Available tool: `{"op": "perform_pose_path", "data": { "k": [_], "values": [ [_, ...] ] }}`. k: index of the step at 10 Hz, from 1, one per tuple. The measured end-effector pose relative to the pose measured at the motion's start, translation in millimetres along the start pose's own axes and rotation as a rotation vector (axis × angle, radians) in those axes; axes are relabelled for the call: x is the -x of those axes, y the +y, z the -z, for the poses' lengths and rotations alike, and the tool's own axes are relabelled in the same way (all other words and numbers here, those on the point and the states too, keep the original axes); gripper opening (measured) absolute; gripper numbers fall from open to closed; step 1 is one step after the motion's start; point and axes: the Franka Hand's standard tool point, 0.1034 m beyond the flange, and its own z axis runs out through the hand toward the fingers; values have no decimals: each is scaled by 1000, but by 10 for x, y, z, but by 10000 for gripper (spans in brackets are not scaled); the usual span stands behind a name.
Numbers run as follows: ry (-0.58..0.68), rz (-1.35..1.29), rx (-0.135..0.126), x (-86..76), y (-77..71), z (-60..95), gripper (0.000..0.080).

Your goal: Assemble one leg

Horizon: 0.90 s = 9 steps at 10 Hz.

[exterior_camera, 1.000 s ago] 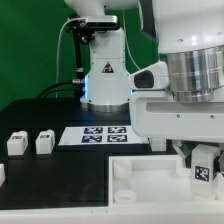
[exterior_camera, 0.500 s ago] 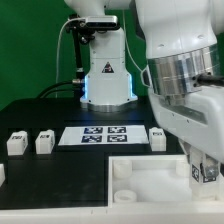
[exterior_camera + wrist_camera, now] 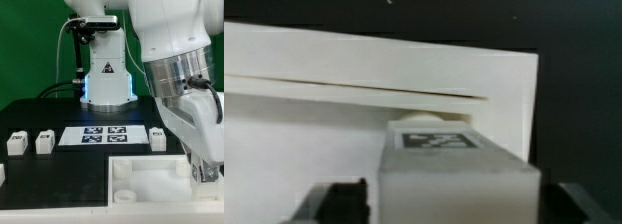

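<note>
My gripper (image 3: 205,166) is opening around a leg (image 3: 208,172), a small white block with a black-and-white tag. The leg stands in the right side of the large white tray-like piece (image 3: 150,178) at the front. In the wrist view the leg (image 3: 452,165) fills the space between the dark fingers (image 3: 345,203) of my gripper (image 3: 455,208), with its tag facing the camera. The white tray-like piece (image 3: 331,110) lies just beneath it. The leg's lower end is hidden.
Two loose legs (image 3: 16,143) (image 3: 44,143) stand at the exterior view's left, and another (image 3: 157,137) stands right of the marker board (image 3: 102,134). The robot base (image 3: 105,75) is at the back. The table is black.
The hand has turned nearly in place, uncovering the loose leg beside the marker board. The leg has stayed at about the same height in the tray-like piece.
</note>
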Motion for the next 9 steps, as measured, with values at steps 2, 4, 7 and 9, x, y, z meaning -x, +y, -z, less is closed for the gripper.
{"op": "perform_pose_path", "data": {
  "k": [2,4,7,9],
  "values": [
    [20,296,20,87,-30,50,624],
    [19,498,22,59,-24,38,644],
    [52,888,57,59,-22,43,649],
    [71,1244,108,45,-8,37,649]
  ]
}}
